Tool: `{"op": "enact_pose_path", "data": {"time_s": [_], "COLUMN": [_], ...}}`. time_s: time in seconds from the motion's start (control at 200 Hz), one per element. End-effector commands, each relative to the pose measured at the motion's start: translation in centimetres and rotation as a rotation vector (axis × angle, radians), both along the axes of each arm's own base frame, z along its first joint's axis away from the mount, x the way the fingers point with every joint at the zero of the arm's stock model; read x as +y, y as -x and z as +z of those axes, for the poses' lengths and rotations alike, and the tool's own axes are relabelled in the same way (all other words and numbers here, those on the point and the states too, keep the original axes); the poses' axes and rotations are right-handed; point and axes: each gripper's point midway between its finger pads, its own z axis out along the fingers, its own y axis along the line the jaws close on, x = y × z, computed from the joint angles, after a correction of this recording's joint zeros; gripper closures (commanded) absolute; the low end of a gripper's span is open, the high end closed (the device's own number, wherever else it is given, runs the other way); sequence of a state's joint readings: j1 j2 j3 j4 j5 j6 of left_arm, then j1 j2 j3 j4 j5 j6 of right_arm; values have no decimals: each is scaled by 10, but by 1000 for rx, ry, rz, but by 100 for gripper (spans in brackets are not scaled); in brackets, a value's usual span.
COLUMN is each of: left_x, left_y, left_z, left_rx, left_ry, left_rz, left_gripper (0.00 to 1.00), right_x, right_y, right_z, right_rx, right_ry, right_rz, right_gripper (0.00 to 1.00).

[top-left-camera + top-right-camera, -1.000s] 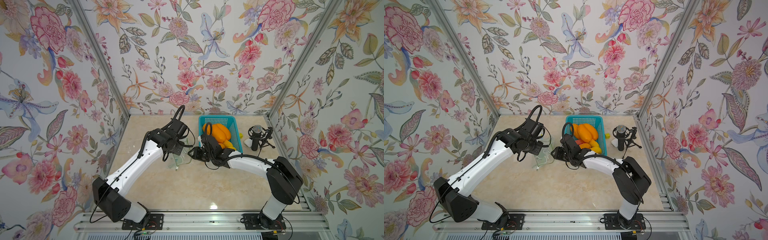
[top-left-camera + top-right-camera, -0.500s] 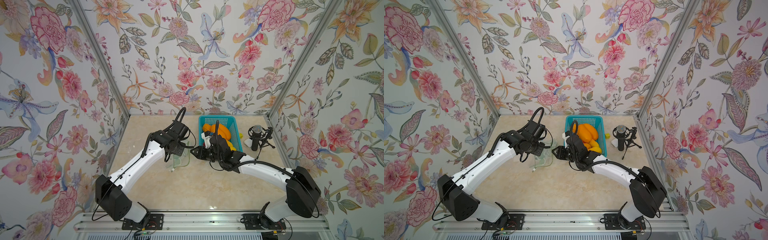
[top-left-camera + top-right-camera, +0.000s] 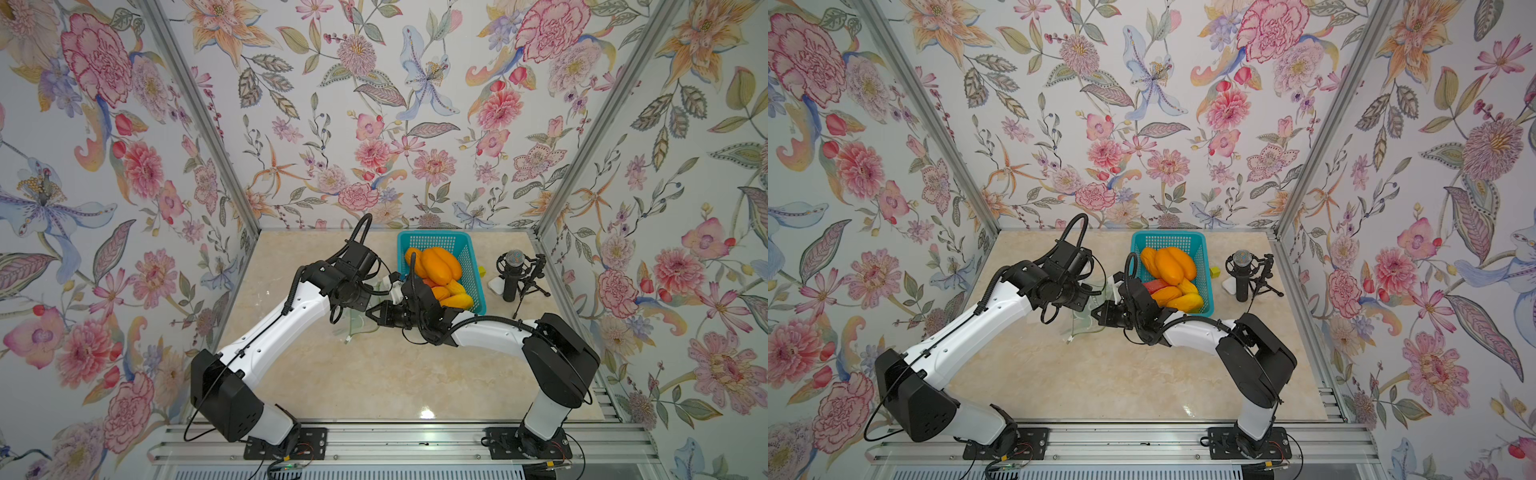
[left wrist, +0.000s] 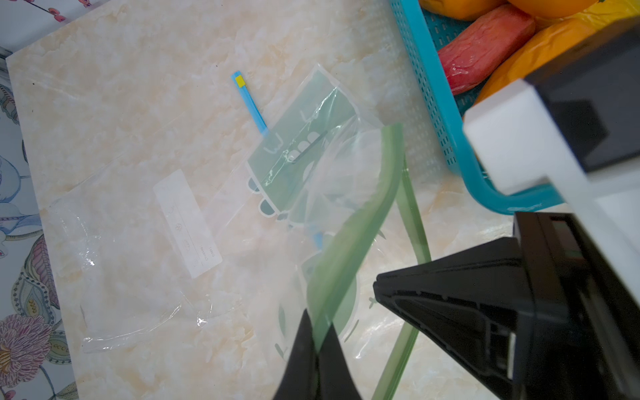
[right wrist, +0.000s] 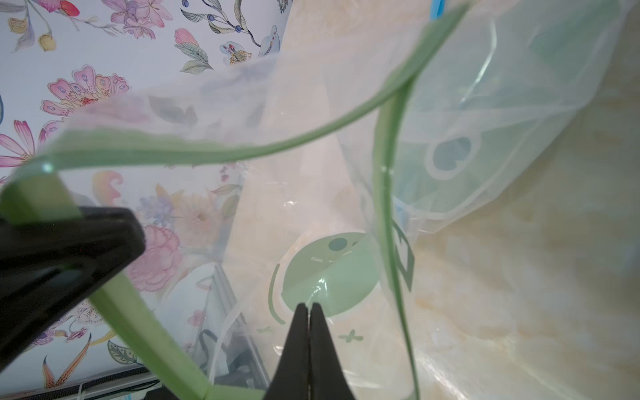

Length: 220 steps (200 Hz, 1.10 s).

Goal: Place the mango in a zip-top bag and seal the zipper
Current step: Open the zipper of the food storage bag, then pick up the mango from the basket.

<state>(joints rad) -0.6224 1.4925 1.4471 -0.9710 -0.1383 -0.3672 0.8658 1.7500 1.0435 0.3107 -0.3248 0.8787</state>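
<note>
Left hand [image 4: 317, 346] pinches my zip-top bag [image 4: 301, 166] by its rim — right hand [image 5: 308, 311] reaches in at its mouth — so a mango [image 3: 440, 264] fits.

Bag [image 4: 311, 180]: thin clear plastic film, glossy and crinkled, its zipper strip [image 4: 363, 221] a duller green. Table [image 3: 374, 374]: polished marble-look slab, glare spot at six o'clock. Basket [image 3: 434, 241]: perforated turquoise plastic, slight sheen. Mangoes [image 3: 440, 266]: smooth, waxy skin. Arms [image 3: 291, 320]: smooth white shells, matt black joints. Rail [image 3: 395, 442]: brushed metal. Walls [image 3: 374, 104]: matt printed paper.
</note>
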Motion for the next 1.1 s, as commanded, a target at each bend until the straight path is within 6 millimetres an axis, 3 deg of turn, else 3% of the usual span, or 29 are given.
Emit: {"op": "enact_pose_path", "data": {"time_s": [0.0, 0.07, 0.155, 0.355, 0.39, 0.48, 0.565, 0.796, 1.096], "left_x": [2, 1, 1, 0, 1, 0, 0, -3, -5], "left_y": [0, 0, -1, -2, -2, -2, -3, -3, -3], "left_z": [8, 7, 7, 8, 7, 7, 7, 10, 10], "left_rx": [-21, -21, -22, -25, -21, -21, -21, -22, -20], "left_ry": [14, 11, 10, 13, 12, 10, 3, 18, 26], "left_rz": [23, 23, 24, 20, 19, 15, 13, 9, -3], "left_gripper": [100, 100, 100, 100, 100, 100, 100, 100, 100], "right_x": [-4, -13, -39, -138, -163, -200, -222, -238, -228], "right_y": [3, 3, -1, -28, -41, -65, -90, -145, -183], "right_z": [29, 42, 48, 50, 50, 48, 40, 14, -17], "right_rx": [-64, -82, -86, -116, -115, -140, -175, -211, -198], "right_ry": [-8, 1, 39, 222, 268, 372, 507, 710, 779], "right_rz": [21, 20, -26, -225, -283, -340, -341, -288, -204], "right_gripper": [98, 86, 67, 39, 35, 30, 24, 13, 12]}}
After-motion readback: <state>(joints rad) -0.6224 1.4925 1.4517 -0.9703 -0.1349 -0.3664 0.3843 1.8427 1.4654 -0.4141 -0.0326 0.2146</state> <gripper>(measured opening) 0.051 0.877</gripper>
